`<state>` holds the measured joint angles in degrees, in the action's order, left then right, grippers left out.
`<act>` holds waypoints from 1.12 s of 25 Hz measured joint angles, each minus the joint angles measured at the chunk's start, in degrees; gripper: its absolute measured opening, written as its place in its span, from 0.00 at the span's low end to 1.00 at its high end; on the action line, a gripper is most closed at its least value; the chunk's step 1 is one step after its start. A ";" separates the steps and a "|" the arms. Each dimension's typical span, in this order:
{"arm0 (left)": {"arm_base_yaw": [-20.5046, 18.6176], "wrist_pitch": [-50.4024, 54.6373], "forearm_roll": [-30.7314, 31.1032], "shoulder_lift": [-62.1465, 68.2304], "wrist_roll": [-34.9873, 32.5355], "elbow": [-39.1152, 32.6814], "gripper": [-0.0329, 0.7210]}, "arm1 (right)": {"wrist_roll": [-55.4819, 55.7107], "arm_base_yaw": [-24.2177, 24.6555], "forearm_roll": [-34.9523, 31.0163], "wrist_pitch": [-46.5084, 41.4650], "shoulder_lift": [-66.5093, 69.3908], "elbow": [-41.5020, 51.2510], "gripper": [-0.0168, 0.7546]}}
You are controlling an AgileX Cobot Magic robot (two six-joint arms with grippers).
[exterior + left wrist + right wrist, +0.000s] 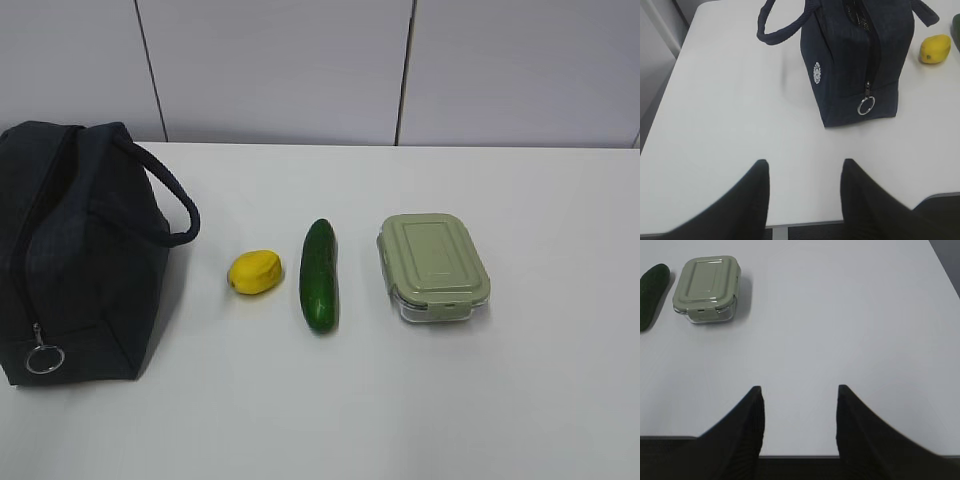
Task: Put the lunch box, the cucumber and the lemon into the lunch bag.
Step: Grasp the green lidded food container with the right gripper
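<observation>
Right of the zipped lunch bag (85,250) lie lemon (255,272), cucumber (320,275) and lunch box (433,265), awaiting packing. Left gripper (804,167) and right gripper (799,392) hover half-open, empty.

A laboratory-type test bench is indicated rather than a home or kitchen. A plain white table (420,400) is set against bare, pale wall panels (270,70) divided by dark vertical seams. Only a few items are laid out in a row on the tabletop, well apart.
</observation>
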<state>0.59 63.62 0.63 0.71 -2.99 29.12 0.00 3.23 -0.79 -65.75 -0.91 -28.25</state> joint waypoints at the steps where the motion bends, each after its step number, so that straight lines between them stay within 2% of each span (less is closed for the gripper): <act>1: 0.00 0.00 0.00 0.00 0.00 0.00 0.47 | 0.00 0.00 0.00 0.00 0.00 0.00 0.48; 28: 0.00 0.00 0.00 0.00 0.00 0.00 0.47 | 0.00 0.00 0.00 0.00 0.00 0.00 0.47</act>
<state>0.59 63.62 0.63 0.71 -2.99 29.12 0.00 3.23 -0.79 -65.75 -0.91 -28.25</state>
